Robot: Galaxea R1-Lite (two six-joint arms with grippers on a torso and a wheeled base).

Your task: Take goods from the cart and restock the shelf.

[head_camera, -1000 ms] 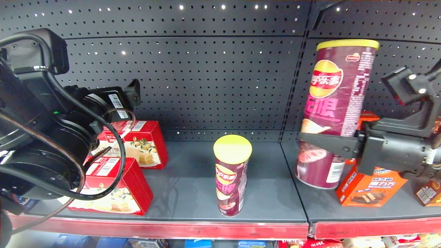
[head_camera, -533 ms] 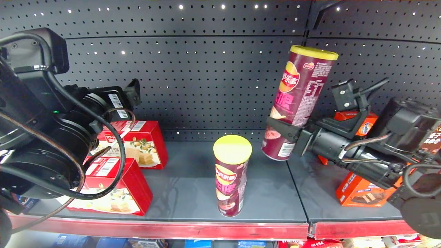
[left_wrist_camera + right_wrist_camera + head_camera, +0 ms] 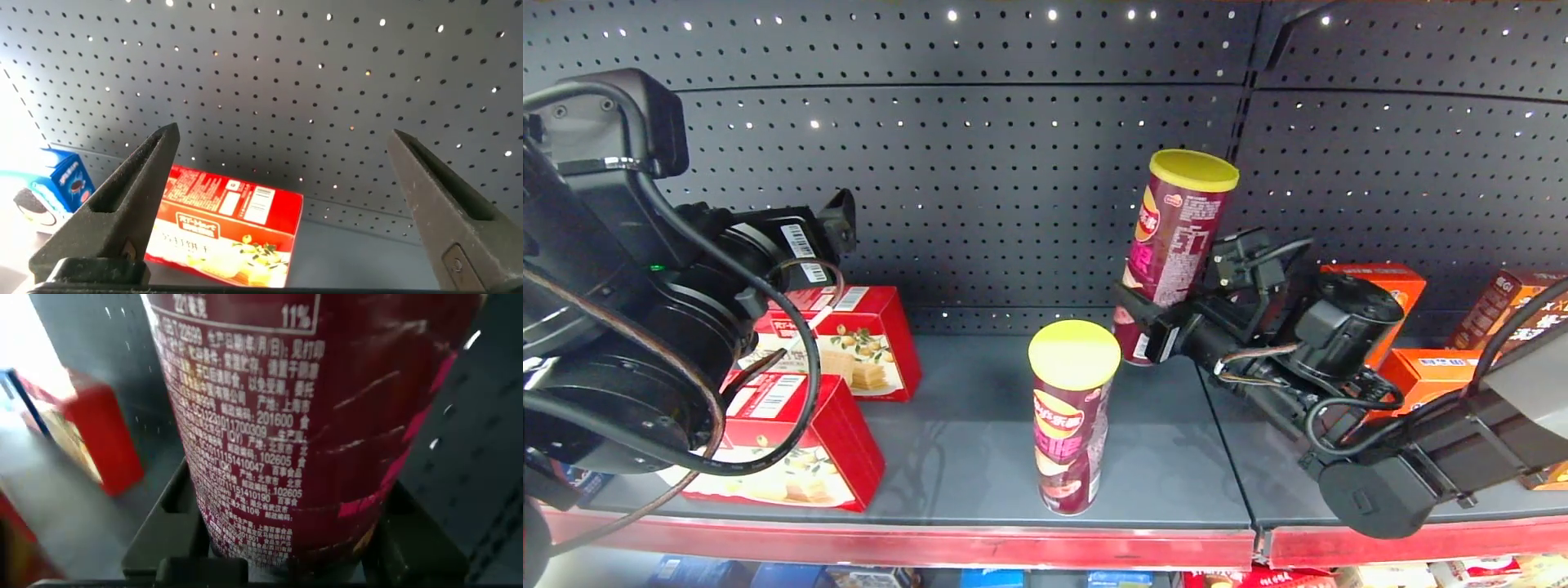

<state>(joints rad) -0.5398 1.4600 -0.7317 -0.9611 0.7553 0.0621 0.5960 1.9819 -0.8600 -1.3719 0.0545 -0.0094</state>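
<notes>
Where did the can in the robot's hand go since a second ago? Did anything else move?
The right tool, shut on the held can, carried it toward the robot's left and deeper over the shelf. It now hangs tilted, behind and just right of the standing can. Nothing was let go. The standing can, red boxes and open left tool stayed put.

Light was even and fairly bright on the standing can (image 3: 1074, 412); we saw only a faint shadow on the shelf (image 3: 980, 445) left of it. Behind the can, light pinpoints shone through pegboard (image 3: 1013, 204) holes. Shelf lip below the can bowed near the edges. Right wrist view: background beside the held can (image 3: 278, 433) blew out white.
</notes>
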